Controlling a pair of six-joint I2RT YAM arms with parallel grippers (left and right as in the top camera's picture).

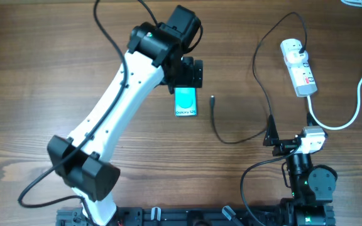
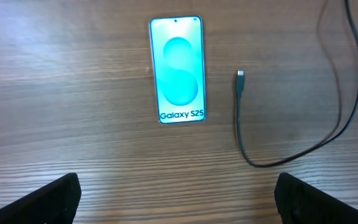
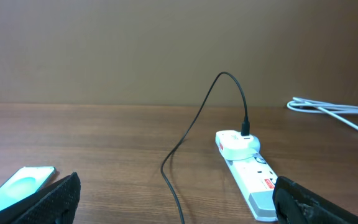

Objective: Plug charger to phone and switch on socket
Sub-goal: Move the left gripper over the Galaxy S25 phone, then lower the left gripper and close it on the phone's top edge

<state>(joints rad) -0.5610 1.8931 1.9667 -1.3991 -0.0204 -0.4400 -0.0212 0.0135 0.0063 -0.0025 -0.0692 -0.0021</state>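
Observation:
The phone (image 1: pixel 186 102) lies flat on the wooden table with its teal screen up; it also shows in the left wrist view (image 2: pixel 178 70) and at the lower left of the right wrist view (image 3: pixel 17 186). The charger's small plug tip (image 1: pixel 213 98) lies loose just right of the phone, apart from it (image 2: pixel 240 78). Its black cable (image 3: pixel 191 130) loops back to a white adapter on the far end of the socket (image 1: pixel 298 68) (image 3: pixel 247 171). My left gripper (image 1: pixel 188 74) (image 2: pixel 179 199) hovers behind the phone, open and empty. My right gripper (image 1: pixel 286 139) (image 3: pixel 179 199) is open and empty, short of the socket.
The socket's thick white cord (image 1: pixel 357 94) curves along the table's right side and also shows in the right wrist view (image 3: pixel 328 109). The black cable's slack lies between the phone and my right arm.

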